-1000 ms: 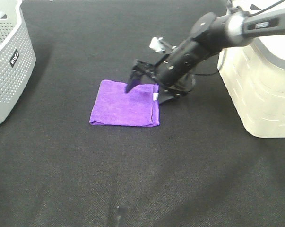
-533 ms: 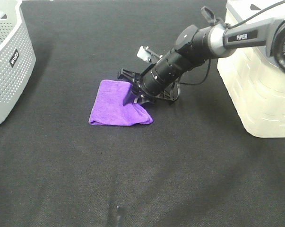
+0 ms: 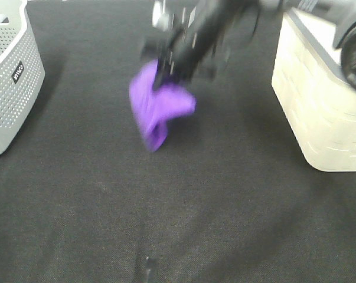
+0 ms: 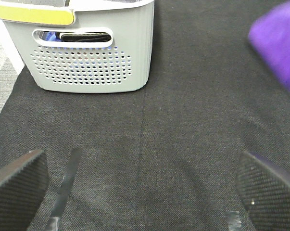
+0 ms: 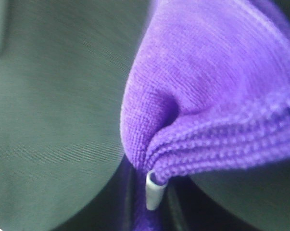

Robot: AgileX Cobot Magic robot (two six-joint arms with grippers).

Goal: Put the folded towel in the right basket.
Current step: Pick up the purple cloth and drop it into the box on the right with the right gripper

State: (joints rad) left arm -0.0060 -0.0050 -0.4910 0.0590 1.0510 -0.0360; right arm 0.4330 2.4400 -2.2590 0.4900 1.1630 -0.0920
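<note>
The purple folded towel (image 3: 157, 105) hangs bunched in the air above the black table, held at its top by my right gripper (image 3: 166, 68), which is shut on it and blurred by motion. In the right wrist view the towel (image 5: 207, 91) fills the upper right of the frame, pinched at its edge with a white tag showing. The cream right basket (image 3: 319, 94) stands at the right edge, apart from the towel. My left gripper (image 4: 140, 185) is open and empty, low over the table; the towel shows at the edge of its view (image 4: 277, 41).
A grey perforated basket (image 3: 9, 71) stands at the left edge of the table; it also shows in the left wrist view (image 4: 87, 48) with dark items inside. Black cloth covers the table.
My right gripper closed on the towel's right edge, pulled it leftward, then lifted it off the table. The towel now hangs in the air, up and back from where it lay.
</note>
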